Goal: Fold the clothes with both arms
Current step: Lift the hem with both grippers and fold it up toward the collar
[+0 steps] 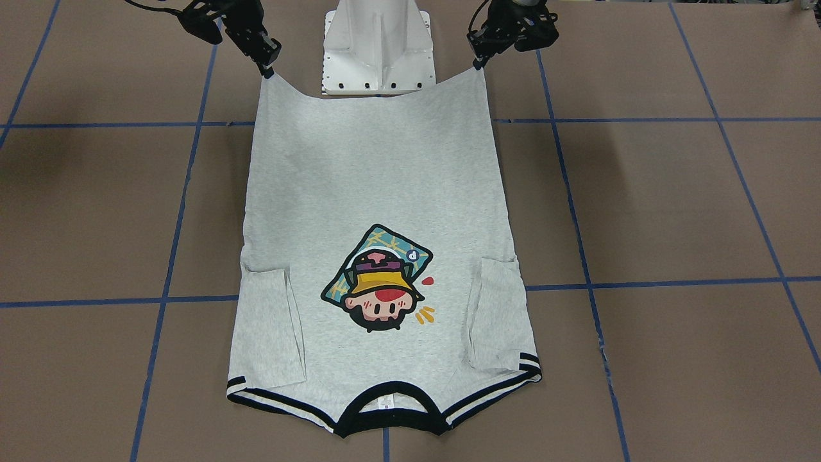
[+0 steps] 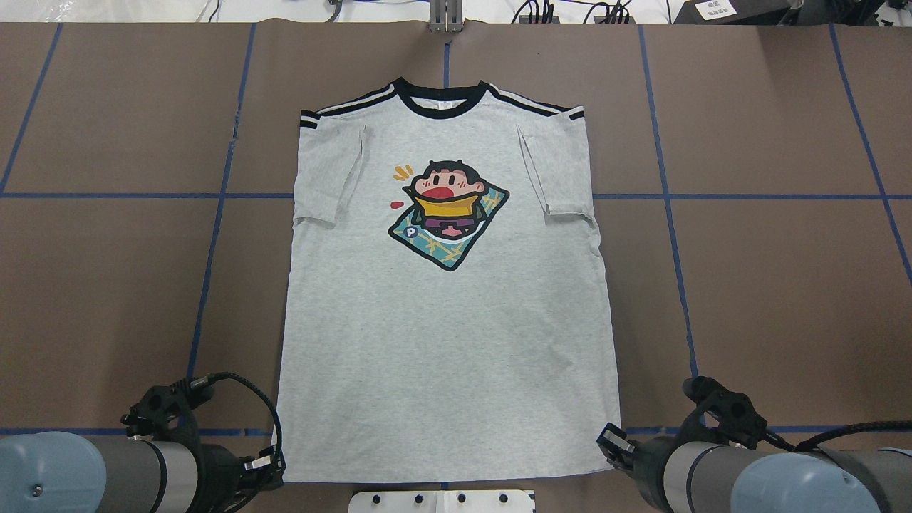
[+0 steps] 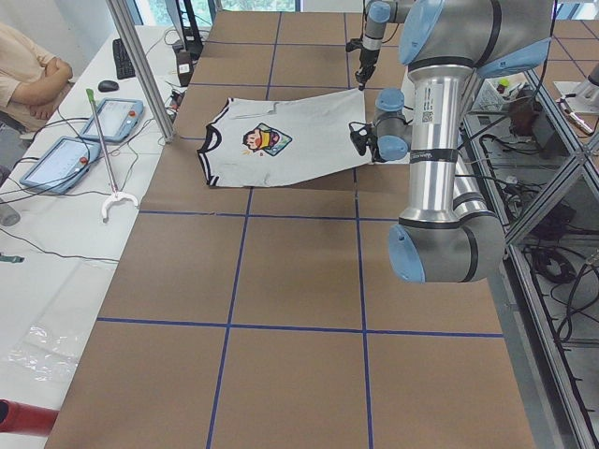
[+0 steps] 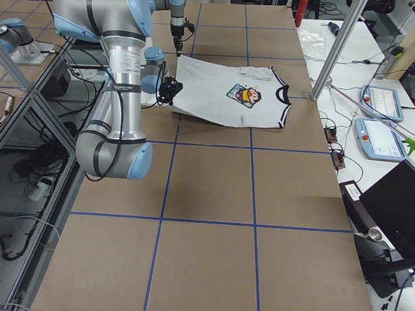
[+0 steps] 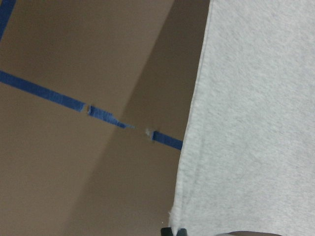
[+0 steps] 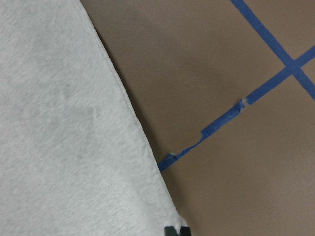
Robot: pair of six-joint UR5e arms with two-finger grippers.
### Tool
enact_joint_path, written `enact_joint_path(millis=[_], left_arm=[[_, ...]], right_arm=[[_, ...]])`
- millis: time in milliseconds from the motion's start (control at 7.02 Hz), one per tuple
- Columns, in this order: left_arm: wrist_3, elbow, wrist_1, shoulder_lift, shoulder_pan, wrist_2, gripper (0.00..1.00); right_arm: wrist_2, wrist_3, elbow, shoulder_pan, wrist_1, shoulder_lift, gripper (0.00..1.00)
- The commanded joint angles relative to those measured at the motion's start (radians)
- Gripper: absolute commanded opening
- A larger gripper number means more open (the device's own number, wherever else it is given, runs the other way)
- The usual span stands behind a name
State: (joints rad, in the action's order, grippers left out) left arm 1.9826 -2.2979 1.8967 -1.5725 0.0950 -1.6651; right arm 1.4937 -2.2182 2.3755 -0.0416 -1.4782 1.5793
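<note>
The light grey T-shirt (image 1: pixel 378 192) lies front up, cartoon head (image 1: pixel 380 282) showing, sleeves folded in, black collar (image 2: pixel 442 100) at the far side of the table. My left gripper (image 1: pixel 478 62) is shut on one bottom hem corner; it also shows in the overhead view (image 2: pixel 274 467). My right gripper (image 1: pixel 267 69) is shut on the other hem corner and also shows overhead (image 2: pixel 609 440). Both hold the hem lifted off the table, as seen in the left side view (image 3: pixel 360 140). The wrist views show the shirt edge (image 5: pixel 246 123) and the shirt edge (image 6: pixel 64 123) hanging from the fingers.
The brown table (image 2: pixel 769 285) carries a grid of blue tape lines (image 2: pixel 748 197). The white pedestal base (image 1: pixel 378 48) stands between the arms, just behind the hem. Tablets (image 3: pixel 112 117) and an operator (image 3: pixel 23 75) are beyond the collar end.
</note>
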Motion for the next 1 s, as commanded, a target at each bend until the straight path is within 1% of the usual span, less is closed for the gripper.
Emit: enact_joint_path(millis=[0, 142, 285, 427, 570, 712, 855], left_arm=[[-0.052, -0.026, -0.004, -0.033, 0.134, -0.007, 0.00], [-0.220, -0.009, -0.011, -0.126, 0.270, -0.005, 0.00], [-0.342, 0.068, -0.010, -0.170, 0.369, -0.005, 0.00], [-0.495, 0.212, 0.001, -0.266, 0.472, -0.007, 0.00], [-0.583, 0.362, 0.004, -0.385, 0.552, -0.010, 0.00], [-0.635, 0.485, 0.057, -0.432, 0.598, -0.008, 0.00], [-0.666, 0.593, 0.222, -0.434, 0.647, -0.008, 0.00]], right_arm=[[-0.001, 0.037, 0.012, -0.116, -0.002, 0.001, 0.00], [-0.001, 0.189, -0.014, -0.224, -0.002, -0.051, 0.00], [0.012, 0.350, -0.103, -0.359, -0.026, -0.156, 0.00], [0.064, 0.458, -0.248, -0.474, -0.048, -0.273, 0.00], [0.121, 0.582, -0.369, -0.583, -0.047, -0.344, 0.00], [0.153, 0.692, -0.497, -0.665, -0.044, -0.433, 0.00], [0.157, 0.721, -0.633, -0.707, -0.037, -0.526, 0.00]])
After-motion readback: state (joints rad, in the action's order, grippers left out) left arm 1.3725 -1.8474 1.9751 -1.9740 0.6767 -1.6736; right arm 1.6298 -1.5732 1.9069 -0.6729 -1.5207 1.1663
